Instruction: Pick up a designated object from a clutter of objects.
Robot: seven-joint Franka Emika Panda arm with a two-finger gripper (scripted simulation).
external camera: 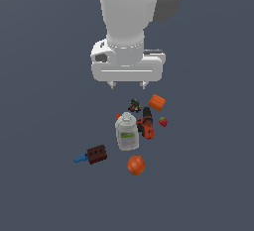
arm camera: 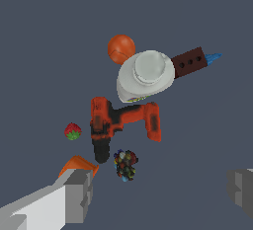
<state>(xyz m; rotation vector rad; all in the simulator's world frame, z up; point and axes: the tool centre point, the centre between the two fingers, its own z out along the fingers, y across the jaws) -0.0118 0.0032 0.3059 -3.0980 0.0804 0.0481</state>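
Above clutter: gripper (external camera: 128,84) jaws wide, empty | white bottle (external camera: 127,133) close to drill (external camera: 147,123) | strawberry (external camera: 162,121) beside drill

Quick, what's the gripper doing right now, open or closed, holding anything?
Gripper: open, jaws spread wide, holding nothing, hovering above the clutter of objects.

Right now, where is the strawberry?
The strawberry lies on the exterior view's right edge of the clutter, just beside the red-black drill and below the orange block.
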